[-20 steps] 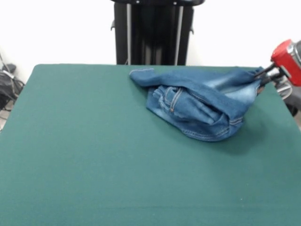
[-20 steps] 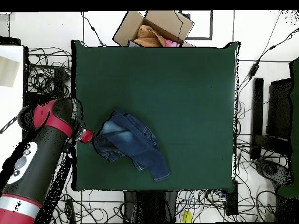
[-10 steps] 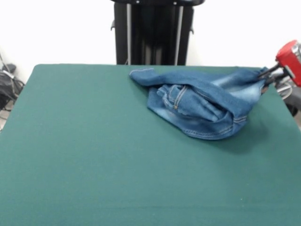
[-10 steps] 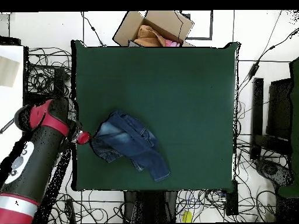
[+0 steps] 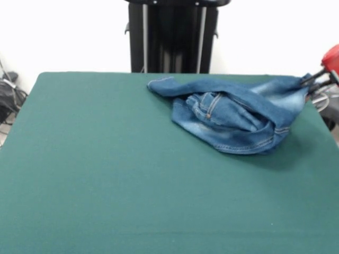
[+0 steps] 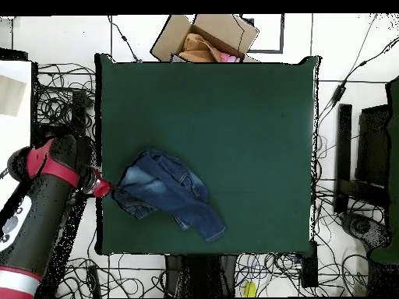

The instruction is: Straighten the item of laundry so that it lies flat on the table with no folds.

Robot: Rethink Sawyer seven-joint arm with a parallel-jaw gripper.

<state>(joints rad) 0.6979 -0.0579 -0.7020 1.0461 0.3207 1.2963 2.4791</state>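
bunched, folded jeans (image 5: 238, 119) in pincer (image 5: 312, 81)

So the red and black arm (image 6: 39, 206) reaches in low from the side, gripper slanting down, wrist out past the table's edge. Its gripper (image 5: 312, 82) is pinched tight on the jeans (image 5: 238, 114) (thin black fingertips, barely poking into the front view).

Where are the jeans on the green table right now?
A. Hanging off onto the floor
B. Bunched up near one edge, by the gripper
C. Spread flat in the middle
B: the jeans lie crumpled with folds near the table edge, one end pulled up by the gripper.
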